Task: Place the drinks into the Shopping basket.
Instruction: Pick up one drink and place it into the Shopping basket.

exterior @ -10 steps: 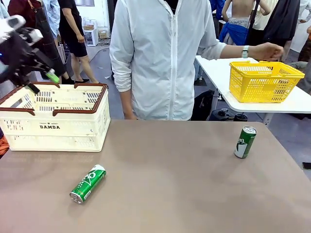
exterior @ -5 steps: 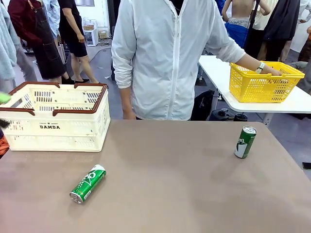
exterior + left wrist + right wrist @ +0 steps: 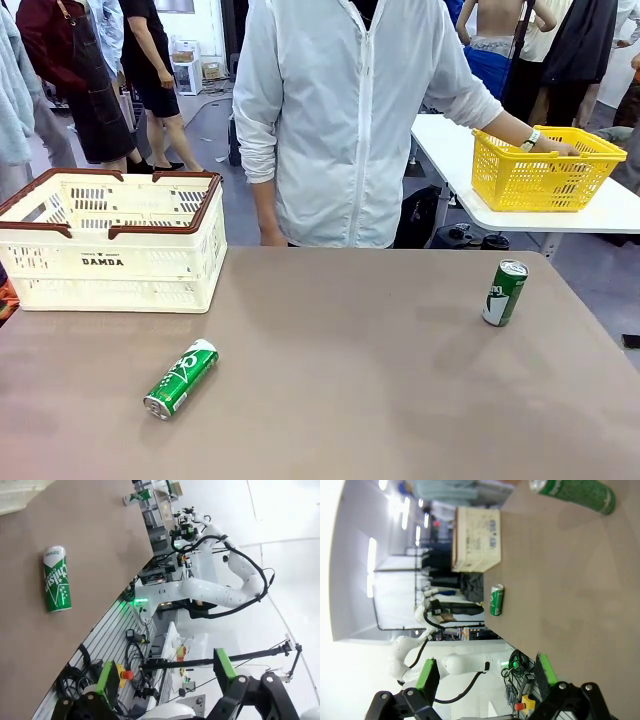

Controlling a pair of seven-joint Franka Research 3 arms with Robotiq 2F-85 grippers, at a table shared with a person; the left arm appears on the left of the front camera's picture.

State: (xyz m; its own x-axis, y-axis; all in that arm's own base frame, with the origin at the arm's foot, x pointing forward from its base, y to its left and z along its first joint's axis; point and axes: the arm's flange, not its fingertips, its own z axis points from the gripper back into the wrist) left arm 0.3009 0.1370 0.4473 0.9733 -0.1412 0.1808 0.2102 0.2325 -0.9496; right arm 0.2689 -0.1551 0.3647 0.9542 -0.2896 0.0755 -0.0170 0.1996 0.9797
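The cream Shopping basket (image 3: 110,240) with a brown rim stands at the table's far left; I cannot see inside it. One green drink can (image 3: 181,377) lies on its side in front of it. A second green can (image 3: 504,293) stands upright near the right edge. In the left wrist view my left gripper (image 3: 166,672) is open and holds nothing, with the lying can (image 3: 56,578) far ahead on the table. My right gripper (image 3: 486,672) is open too, off the table's edge, and looks across at the upright can (image 3: 572,492), the lying can (image 3: 496,600) and the basket (image 3: 475,540).
A person in a white jacket (image 3: 350,120) stands at the far side, one hand on a yellow mesh basket (image 3: 545,165) on a separate white table at the right. The brown table (image 3: 350,400) is bare between the two cans.
My left gripper, above the basket's left rim a second ago, has drawn away to the left out of the front view. The person's hand has come down onto the yellow basket.
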